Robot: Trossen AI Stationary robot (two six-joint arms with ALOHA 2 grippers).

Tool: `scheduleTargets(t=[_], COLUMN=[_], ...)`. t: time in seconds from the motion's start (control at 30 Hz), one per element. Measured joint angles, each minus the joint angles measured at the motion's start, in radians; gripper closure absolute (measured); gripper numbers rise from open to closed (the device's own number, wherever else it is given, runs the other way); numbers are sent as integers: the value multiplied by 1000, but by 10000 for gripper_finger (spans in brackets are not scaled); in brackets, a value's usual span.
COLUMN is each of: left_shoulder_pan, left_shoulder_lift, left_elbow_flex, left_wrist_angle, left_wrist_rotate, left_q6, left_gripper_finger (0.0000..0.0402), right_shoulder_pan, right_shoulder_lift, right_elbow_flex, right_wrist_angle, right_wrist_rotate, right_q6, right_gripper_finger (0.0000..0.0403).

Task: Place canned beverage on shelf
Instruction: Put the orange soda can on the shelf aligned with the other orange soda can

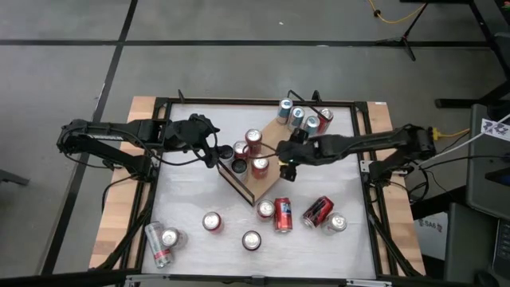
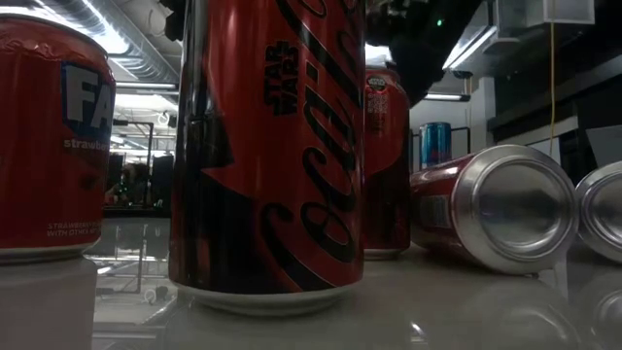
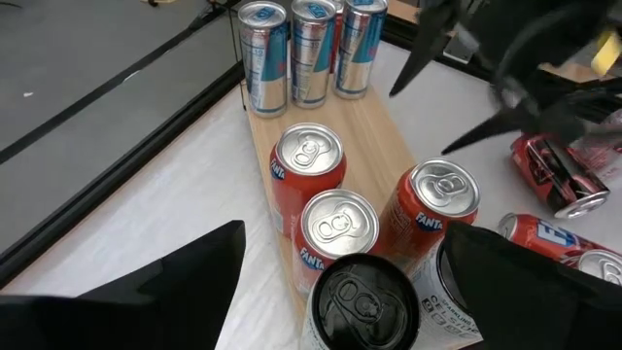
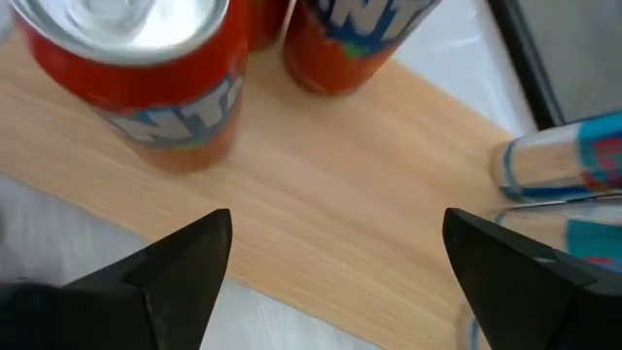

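Observation:
The shelf [image 1: 275,151], a light-wood board, lies slantwise on the white tabletop. Several orange cans [image 3: 309,165] stand at its near-left part, and slim blue-and-silver cans [image 3: 313,49] at its far-right end. A black-topped can [image 3: 364,297] stands upright at the shelf's near-left end. My left gripper [image 3: 345,238] is open, with its fingers well above the height of this can and apart from it; it also shows in the high view [image 1: 219,155]. My right gripper [image 4: 340,282] is open and empty, just above the shelf's bare middle [image 4: 340,185]; the high view [image 1: 285,163] shows it too.
Several loose cans stand or lie on the tabletop's near half, among them two red ones lying down [image 1: 283,215] [image 1: 317,211] and a pair at the near left [image 1: 163,241]. In the low view a tall black-and-red cola can [image 2: 267,146] stands close in front.

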Motion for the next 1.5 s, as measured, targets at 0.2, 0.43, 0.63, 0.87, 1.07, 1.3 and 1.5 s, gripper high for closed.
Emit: scheduleTargets(t=[0.2, 0.43, 0.63, 0.87, 1.07, 1.3, 1.5], left_shoulder_pan=[0, 0, 0, 0, 0, 0, 0], left_shoulder_lift=[0, 0, 0, 0, 0, 0, 0], left_elbow_flex=[0, 0, 0, 0, 0, 0, 0], left_wrist_angle=[0, -1, -1, -1, -1, -1, -1], left_wrist_rotate=[0, 0, 0, 0, 0, 0, 0], left_q6=[0, 0, 0, 0, 0, 0, 0], left_gripper_finger=[56, 56, 56, 56, 56, 56, 56], right_shoulder_pan=[0, 0, 0, -1, -1, -1, -1], right_shoulder_lift=[65, 91, 106, 115, 116, 84, 7], right_elbow_flex=[0, 0, 0, 0, 0, 0, 0], right_wrist_angle=[54, 150, 234, 246, 240, 178, 93], right_wrist_rotate=[-17, -33, -89, -95, -93, -87, -86], right_q6=[2, 2, 1, -1, -2, -4, -5], right_gripper_finger=[40, 40, 40, 40, 40, 40, 40])
